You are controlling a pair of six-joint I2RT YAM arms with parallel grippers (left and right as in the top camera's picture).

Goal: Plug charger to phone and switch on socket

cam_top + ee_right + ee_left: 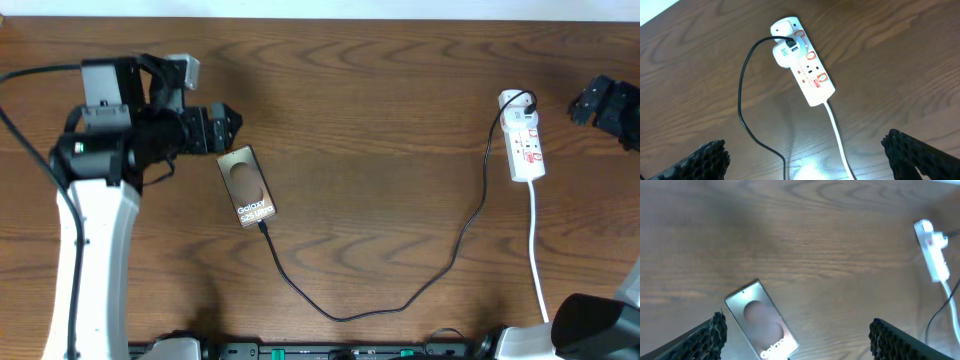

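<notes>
The left gripper [230, 129] sits in the upper left of the overhead view with its jaws spread wide and nothing between them. In its own wrist view the two ribbed black fingers [707, 340] stand at the bottom corners of the frame. Just beside the gripper, to the lower right in the overhead view, the phone [247, 186] lies flat on the wooden table [380, 90], screen up and slightly tilted, clear of the fingers. The charger cable [400, 300] meets the phone's lower end and loops along the bottom of the frame. It then climbs to the power strip [525, 140] in the upper right; whether the tip is fully seated in the phone cannot be told. The right gripper [592, 103] hangs at the far upper right edge, near the strip but apart from it, likewise wide open and empty. Its wrist view shows the strip [805, 67] in the upper middle. A white adapter [784, 54] is plugged in near the strip's rounded end, and the black cable [742, 95] leaves it. Red-ringed switches [822, 78] line one side, and the white cord [838, 137] runs to the bottom edge.
</notes>
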